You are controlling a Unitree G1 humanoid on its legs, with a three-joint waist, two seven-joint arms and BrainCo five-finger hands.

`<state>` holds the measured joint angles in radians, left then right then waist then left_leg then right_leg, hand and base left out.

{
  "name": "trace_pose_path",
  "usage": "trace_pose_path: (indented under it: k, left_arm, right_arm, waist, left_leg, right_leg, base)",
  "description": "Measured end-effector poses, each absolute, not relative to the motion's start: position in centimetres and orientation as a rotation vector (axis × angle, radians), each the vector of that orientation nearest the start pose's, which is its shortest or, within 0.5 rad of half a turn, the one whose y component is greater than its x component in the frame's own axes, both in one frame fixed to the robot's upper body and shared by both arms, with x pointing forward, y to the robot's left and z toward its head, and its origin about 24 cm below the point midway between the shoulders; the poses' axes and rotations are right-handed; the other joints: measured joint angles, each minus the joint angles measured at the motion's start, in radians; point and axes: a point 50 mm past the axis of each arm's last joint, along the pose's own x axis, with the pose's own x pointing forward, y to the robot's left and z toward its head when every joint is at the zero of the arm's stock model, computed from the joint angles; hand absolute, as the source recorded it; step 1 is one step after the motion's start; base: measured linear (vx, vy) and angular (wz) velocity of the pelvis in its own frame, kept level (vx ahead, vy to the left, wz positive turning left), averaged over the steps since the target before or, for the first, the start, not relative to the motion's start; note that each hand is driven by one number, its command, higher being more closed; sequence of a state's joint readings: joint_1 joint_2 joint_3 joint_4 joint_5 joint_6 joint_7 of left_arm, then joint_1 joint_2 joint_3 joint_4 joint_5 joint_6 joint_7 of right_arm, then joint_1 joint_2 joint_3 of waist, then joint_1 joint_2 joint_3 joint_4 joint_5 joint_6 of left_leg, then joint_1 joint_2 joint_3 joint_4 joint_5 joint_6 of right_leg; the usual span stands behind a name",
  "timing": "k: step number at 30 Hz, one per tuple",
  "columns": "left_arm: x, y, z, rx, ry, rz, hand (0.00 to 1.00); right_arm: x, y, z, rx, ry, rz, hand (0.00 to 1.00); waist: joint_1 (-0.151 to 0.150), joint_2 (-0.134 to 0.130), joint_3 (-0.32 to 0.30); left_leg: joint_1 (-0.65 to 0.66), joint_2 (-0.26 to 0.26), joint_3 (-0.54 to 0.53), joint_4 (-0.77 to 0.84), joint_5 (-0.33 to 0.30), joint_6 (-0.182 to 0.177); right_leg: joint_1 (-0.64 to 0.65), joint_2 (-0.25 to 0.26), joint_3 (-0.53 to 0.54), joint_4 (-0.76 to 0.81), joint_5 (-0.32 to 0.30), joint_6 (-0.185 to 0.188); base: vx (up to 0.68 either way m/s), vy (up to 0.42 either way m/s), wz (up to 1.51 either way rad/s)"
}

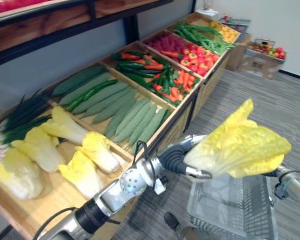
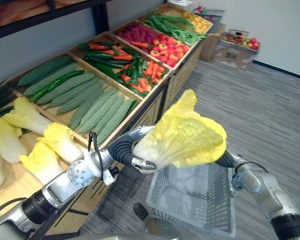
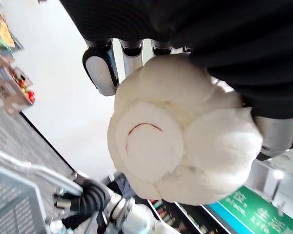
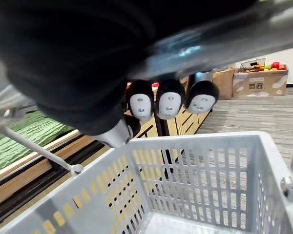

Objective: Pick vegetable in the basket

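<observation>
We see the left hand (image 2: 125,148) out past the front edge of the wooden stand (image 1: 40,202), clenched round the pale stem end of a napa cabbage (image 2: 187,137). In the left wrist view its fingers (image 3: 100,68) and thumb curl against the white cut base. The yellow leaves fan away from the palm, and the whole head hangs in the air above the open grey basket (image 2: 190,196) without touching it. The right hand (image 4: 170,102) is at the top of that basket, with its dark-tipped fingers curled round the metal handle (image 4: 219,41), so the mesh walls hang beneath it over the grey carpet (image 1: 290,100). We cannot make out anything lying in the basket. On the stand, the compartment at the near end holds more cabbages (image 1: 85,170), with scallions (image 1: 25,112) along its back edge. The next compartment holds ridged green gourds (image 1: 135,117) toward the front edge and smooth cucumbers (image 1: 85,85) behind them. Beyond that lie green and red chillies with carrots (image 1: 160,75), then red and yellow peppers (image 1: 197,57) and green beans (image 1: 200,32) near the far corner. A cardboard box (image 1: 262,57) of produce stands on the floor by the wall.
</observation>
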<state>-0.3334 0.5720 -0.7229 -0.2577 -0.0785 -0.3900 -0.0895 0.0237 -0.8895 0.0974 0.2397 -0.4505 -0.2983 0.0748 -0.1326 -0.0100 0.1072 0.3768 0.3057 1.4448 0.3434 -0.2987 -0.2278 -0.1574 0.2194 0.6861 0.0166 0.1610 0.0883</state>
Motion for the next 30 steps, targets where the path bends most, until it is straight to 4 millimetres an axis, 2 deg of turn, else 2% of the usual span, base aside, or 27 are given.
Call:
trace_pose_path:
  k: [8,11,15,20,25,30]
  left_arm:
    - [20.7,4.4,11.3,0.386,-0.579,-1.122,1.00]
    - [20.2,4.0,10.3,0.400,-0.543,-1.171,1.00]
    - [19.7,3.2,8.9,0.498,-0.541,-1.260,1.00]
    - [19.5,2.9,6.8,0.622,-0.507,-1.332,1.00]
    - [20.3,2.9,6.0,0.723,-0.511,-1.342,1.00]
    - [20.5,2.4,5.0,0.778,-0.498,-1.360,1.00]
  right_arm:
    - [25.1,-29.1,8.3,-1.365,0.033,0.360,1.00]
    - [25.4,-28.8,8.8,-1.323,0.005,0.355,1.00]
    - [25.8,-27.7,9.8,-1.255,-0.059,0.355,1.00]
    - [26.5,-26.7,10.5,-1.219,-0.102,0.392,1.00]
    - [26.8,-26.1,10.5,-1.173,-0.100,0.426,1.00]
    - [27.1,-25.5,10.3,-1.137,-0.089,0.476,1.00]
  waist:
    - [-0.010,0.011,-0.013]
    - [-0.011,0.010,-0.021]
    - [-0.031,0.010,-0.033]
    - [-0.050,0.012,-0.054]
    - [-0.057,0.013,-0.054]
    - [-0.058,0.024,-0.055]
  left_leg:
    - [0.010,0.023,0.037,0.056,-0.028,-0.006]
    - [0.013,0.023,0.051,0.064,-0.032,-0.006]
    - [0.011,0.024,0.053,0.070,-0.036,-0.006]
    - [0.013,0.044,0.058,0.105,-0.046,0.003]
    - [0.017,0.053,0.053,0.116,-0.048,0.005]
    - [0.020,0.055,0.050,0.112,-0.047,0.005]
  right_leg:
    - [-0.013,0.025,0.042,0.000,0.009,0.005]
    - [-0.016,0.028,0.050,-0.001,0.010,0.004]
    - [-0.021,0.027,0.048,-0.001,0.010,0.004]
    - [-0.028,0.027,0.025,0.006,0.016,0.003]
    - [-0.031,0.027,-0.001,0.017,0.012,0.006]
    - [-0.055,0.011,-0.109,0.032,0.012,0.004]
  base:
    - [-0.01,-0.054,-0.20]
    - [0.01,-0.070,-0.12]
    - [0.02,-0.066,-0.04]
    - [0.02,-0.053,0.00]
    - [0.02,-0.052,0.04]
    - [0.01,-0.054,0.00]
